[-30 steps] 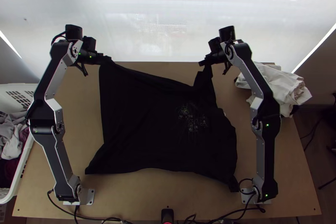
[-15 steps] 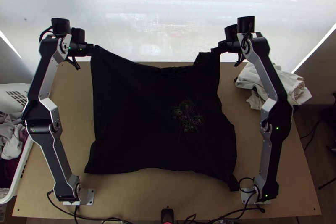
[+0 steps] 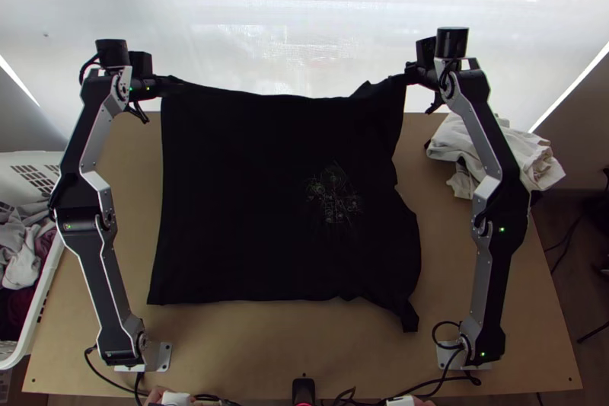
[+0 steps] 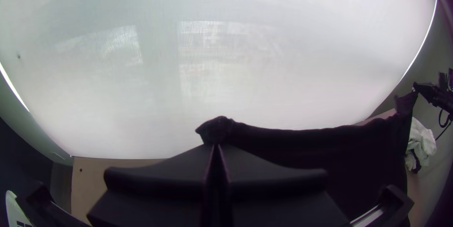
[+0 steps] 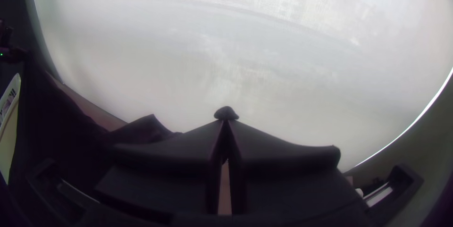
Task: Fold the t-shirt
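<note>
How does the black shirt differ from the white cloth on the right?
The t-shirt is black and spread wide, the white cloth pale and bunched. The t-shirt spans much of the table; the white cloth, a far corner. The left pincer and right pincer hold the t-shirt; neither holds the white cloth. Both are fabric.

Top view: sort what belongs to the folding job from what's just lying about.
In the job:
- black t-shirt, spread, far edge lifted
- left gripper, holding its far-left corner
- right gripper, holding it at far right

Lying about:
- pale cloth, bunched
- white basket with garments
</note>
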You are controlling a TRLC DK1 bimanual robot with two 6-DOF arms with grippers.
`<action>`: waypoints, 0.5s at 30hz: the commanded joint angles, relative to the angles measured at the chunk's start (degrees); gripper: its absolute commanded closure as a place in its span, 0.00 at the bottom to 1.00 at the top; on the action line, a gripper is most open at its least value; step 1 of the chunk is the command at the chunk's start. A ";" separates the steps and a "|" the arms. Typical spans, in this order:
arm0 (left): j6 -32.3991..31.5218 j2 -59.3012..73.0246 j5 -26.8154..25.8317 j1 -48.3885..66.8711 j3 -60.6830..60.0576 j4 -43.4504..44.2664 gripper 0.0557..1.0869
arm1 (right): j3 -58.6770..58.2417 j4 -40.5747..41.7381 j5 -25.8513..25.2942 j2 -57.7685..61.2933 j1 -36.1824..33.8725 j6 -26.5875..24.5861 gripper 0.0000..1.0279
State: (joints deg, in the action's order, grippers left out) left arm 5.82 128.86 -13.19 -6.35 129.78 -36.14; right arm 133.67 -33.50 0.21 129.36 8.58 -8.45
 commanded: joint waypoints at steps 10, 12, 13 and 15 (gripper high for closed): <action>5.34 6.32 7.74 1.69 -0.66 16.10 0.97 | 0.54 6.95 -3.64 2.83 -0.67 0.98 0.97; 4.90 5.18 7.74 2.31 -2.07 16.19 0.97 | 0.45 6.60 -3.64 2.48 -0.67 1.68 0.97; 4.72 4.30 7.74 2.57 -3.39 16.54 0.97 | 0.19 6.34 -3.64 2.04 -0.67 1.86 0.97; 3.23 2.63 7.74 2.92 -5.59 16.54 0.97 | -0.86 5.90 -3.64 0.98 -0.67 2.47 0.97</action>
State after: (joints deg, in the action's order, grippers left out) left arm 10.09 133.69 -6.55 -4.75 128.18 -22.13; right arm 133.93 -27.46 -3.05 131.61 7.97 -7.22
